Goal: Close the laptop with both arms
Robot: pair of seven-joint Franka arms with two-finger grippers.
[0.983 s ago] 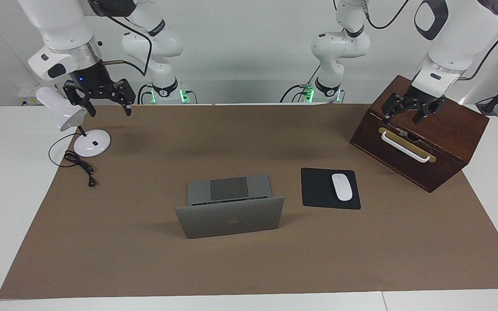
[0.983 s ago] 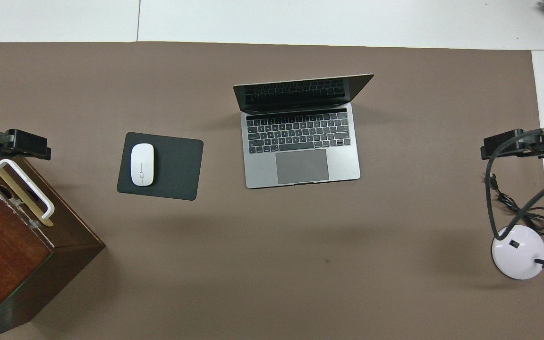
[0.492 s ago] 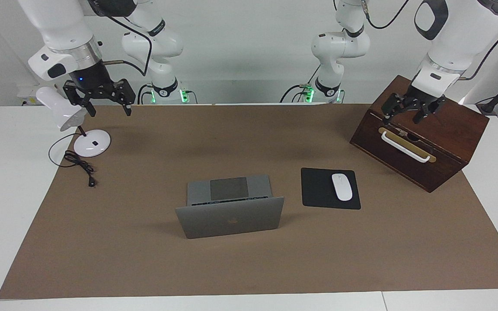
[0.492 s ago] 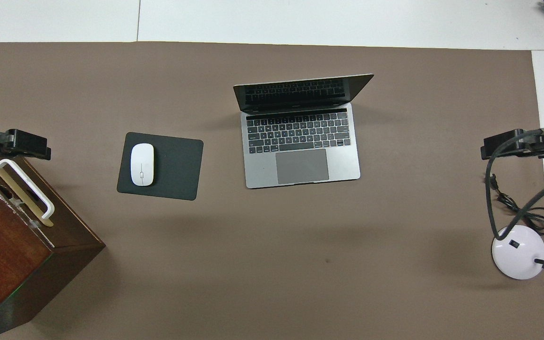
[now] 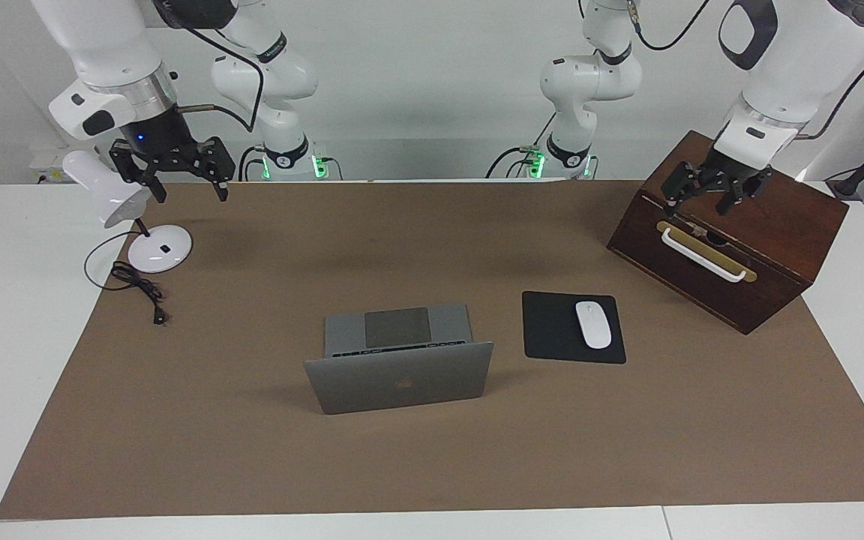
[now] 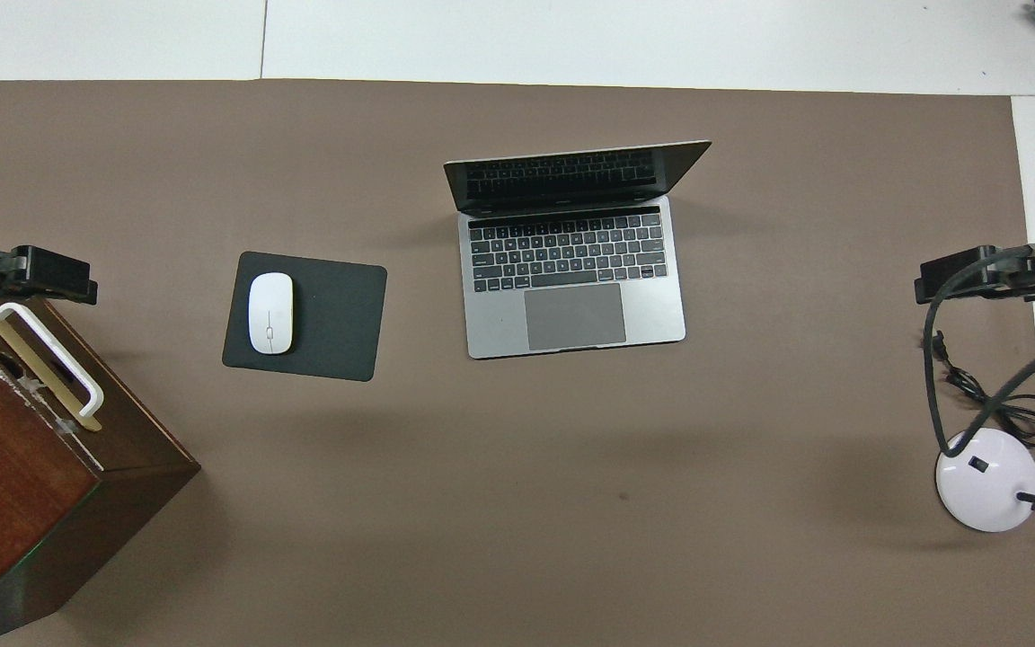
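The silver-grey laptop stands open in the middle of the brown mat, its lid upright with the logo facing away from the robots. In the overhead view its keyboard deck and trackpad show. My right gripper hangs open and empty over the mat's edge beside the lamp, toward the right arm's end; it also shows as the right gripper from overhead. My left gripper hangs open and empty over the wooden box, seen from overhead as the left gripper. Both are well apart from the laptop.
A black mouse pad with a white mouse lies beside the laptop toward the left arm's end. The dark wooden box has a white handle. A white desk lamp and its cable sit at the right arm's end.
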